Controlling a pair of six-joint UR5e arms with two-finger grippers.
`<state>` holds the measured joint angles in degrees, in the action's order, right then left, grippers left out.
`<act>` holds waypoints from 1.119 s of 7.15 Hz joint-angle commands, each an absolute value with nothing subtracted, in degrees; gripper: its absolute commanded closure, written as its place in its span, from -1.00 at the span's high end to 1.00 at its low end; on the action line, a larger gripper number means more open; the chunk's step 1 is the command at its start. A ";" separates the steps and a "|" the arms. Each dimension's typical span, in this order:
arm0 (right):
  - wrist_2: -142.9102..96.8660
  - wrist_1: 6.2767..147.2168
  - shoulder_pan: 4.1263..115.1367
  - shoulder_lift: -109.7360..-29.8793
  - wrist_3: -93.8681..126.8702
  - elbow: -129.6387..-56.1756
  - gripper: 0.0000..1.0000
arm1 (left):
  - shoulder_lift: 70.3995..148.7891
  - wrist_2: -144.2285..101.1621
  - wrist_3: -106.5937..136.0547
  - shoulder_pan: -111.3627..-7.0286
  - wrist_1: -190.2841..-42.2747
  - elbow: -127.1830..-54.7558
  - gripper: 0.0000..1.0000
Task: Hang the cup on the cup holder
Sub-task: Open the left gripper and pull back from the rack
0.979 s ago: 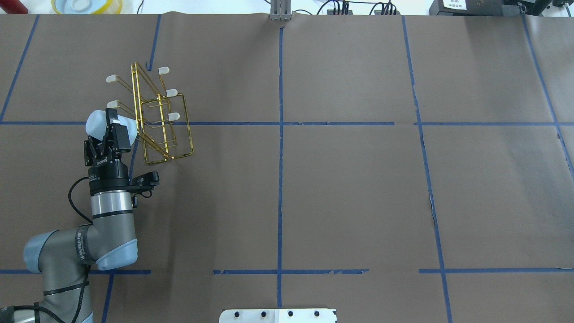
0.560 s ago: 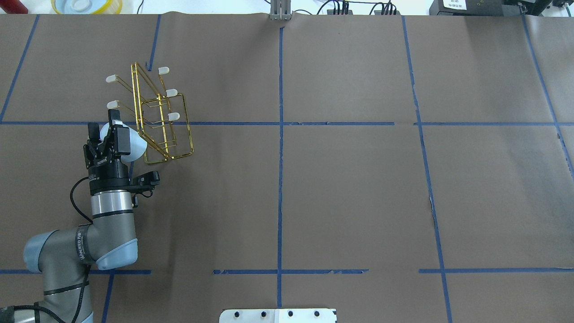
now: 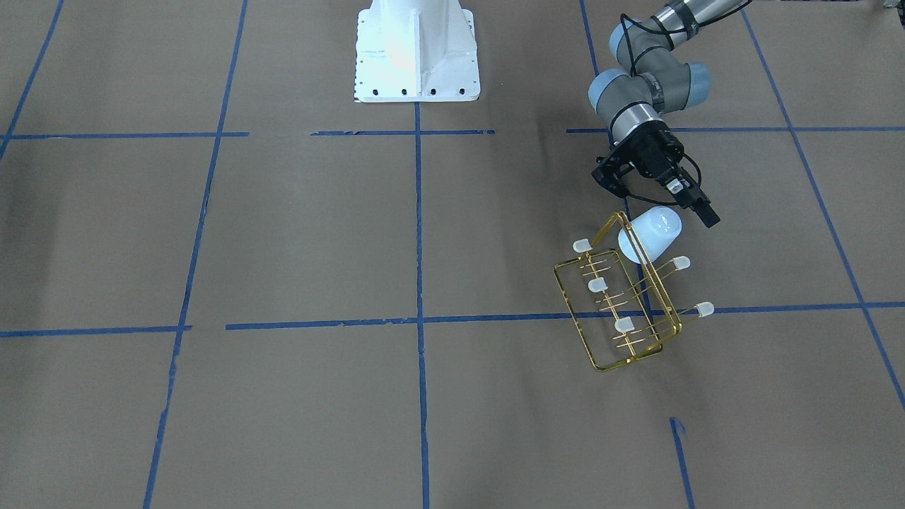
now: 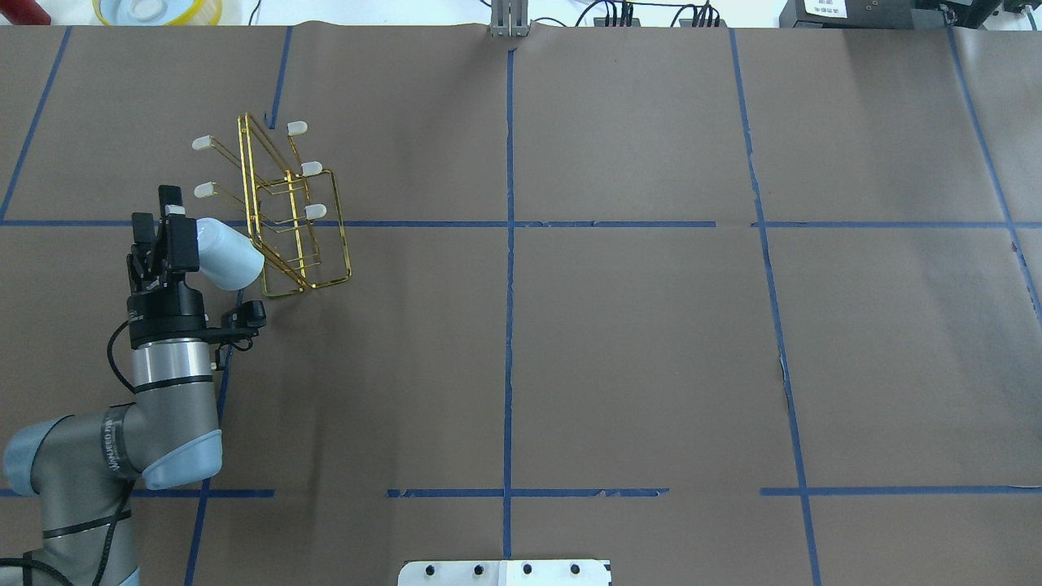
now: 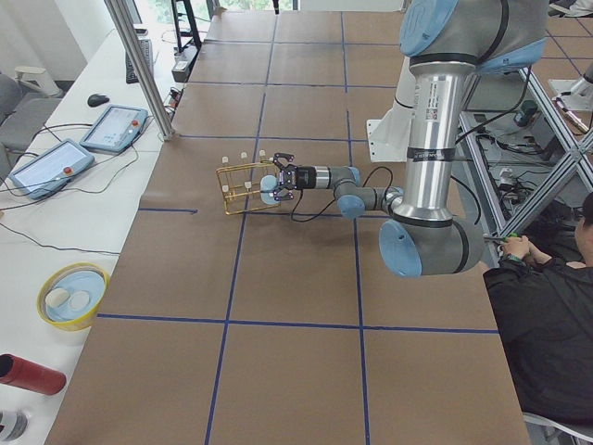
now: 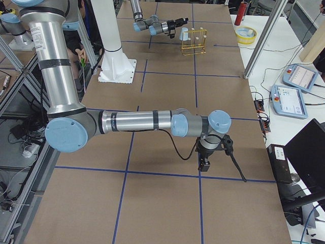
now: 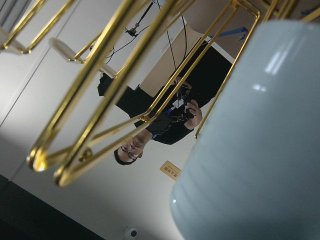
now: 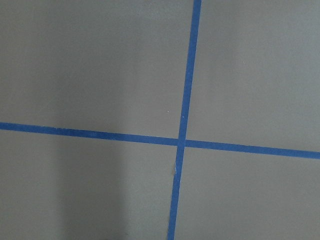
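The gold wire cup holder (image 4: 293, 220) stands at the table's far left; it also shows in the front view (image 3: 622, 311). The pale bluish-white cup (image 4: 230, 254) sits tilted over the holder's nearest left prong, mouth toward the frame, and hides that prong's cap. In the front view the cup (image 3: 652, 235) rests against the frame. My left gripper (image 4: 156, 210) is open and empty, just left of the cup and apart from it. The left wrist view shows the cup (image 7: 260, 140) close on the right and gold wires (image 7: 100, 100) across. My right gripper (image 6: 205, 162) shows in the right side view; I cannot tell whether it is open.
A yellow-rimmed bowl (image 4: 155, 10) and a red cylinder (image 4: 24, 10) lie beyond the table's far left edge. The white robot base plate (image 4: 505, 572) is at the near middle. Blue tape lines (image 4: 509, 268) cross the brown table cover. A person (image 5: 547, 315) sits by the robot.
The left gripper opened, released the cup on the nearest left prong, and moved left away from it. The cup stays on the holder.
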<state>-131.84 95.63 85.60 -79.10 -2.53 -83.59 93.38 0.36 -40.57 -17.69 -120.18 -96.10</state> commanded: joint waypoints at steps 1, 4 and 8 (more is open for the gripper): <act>-131.84 95.62 85.61 -79.10 -2.55 -83.58 1.00 | 86.69 0.35 -34.40 -17.67 -120.58 -102.19 1.00; -131.84 95.62 85.61 -79.10 -2.55 -83.58 1.00 | 80.61 0.18 -19.80 -17.58 -130.28 -103.71 1.00; -131.84 95.62 85.61 -79.10 -2.55 -83.58 1.00 | 77.35 -14.37 -19.51 -17.49 -169.70 -103.71 1.00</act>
<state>-131.84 95.62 85.60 -79.10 -2.55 -83.59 78.19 -9.07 -19.68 -17.50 -156.77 -103.91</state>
